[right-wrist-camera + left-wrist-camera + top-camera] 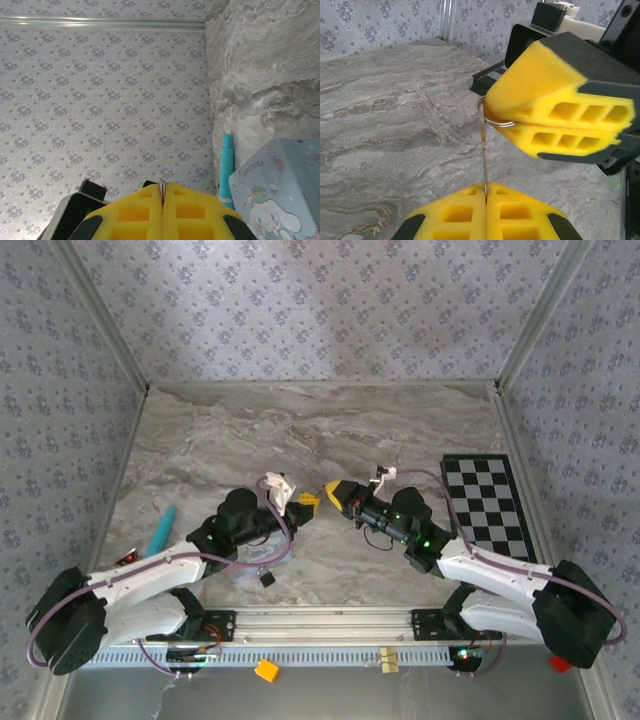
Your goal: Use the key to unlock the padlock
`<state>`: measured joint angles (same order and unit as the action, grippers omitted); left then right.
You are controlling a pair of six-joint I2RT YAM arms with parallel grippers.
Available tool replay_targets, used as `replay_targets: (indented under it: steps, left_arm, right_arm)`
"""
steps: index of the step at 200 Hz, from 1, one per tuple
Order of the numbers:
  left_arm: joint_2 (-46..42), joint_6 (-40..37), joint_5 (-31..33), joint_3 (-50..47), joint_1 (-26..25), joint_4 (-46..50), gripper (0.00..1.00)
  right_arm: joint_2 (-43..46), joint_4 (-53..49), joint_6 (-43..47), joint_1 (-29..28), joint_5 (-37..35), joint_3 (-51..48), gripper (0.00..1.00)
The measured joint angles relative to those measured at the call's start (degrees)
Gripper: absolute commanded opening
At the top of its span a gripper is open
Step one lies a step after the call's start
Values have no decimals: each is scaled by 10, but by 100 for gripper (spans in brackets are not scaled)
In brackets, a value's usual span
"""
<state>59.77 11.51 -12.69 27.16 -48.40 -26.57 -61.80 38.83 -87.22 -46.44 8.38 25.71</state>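
Your left gripper point(486, 194) pinches the key point(484, 160) mid-frame, right gripper point(506, 123) clamping its ring point(496, 123), likely for a handover; the padlock point(267, 578) sits lower centre, beneath the left arm.

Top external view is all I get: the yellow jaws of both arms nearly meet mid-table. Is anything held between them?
Observer: Yes. In the left wrist view a thin metal strip, apparently the key seen edge-on, runs from the left gripper, jaws shut on it, up to a small ring.
Operator: Who has the ring?
Observer: The right gripper. Its jaws are shut on the ring, which sticks out at their tip.
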Motion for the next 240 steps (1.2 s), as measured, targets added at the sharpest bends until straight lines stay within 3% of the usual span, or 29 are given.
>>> replay_targets:
  steps: [77,240]
  left_arm:
    - [-25,-15,-13,0,0,26,0]
    - [-8,16,-41,4,4,28,12]
  right_arm:
    - [24,-40,37,12,29,-2,0]
    - [24,-39,52,1,30,-4,0]
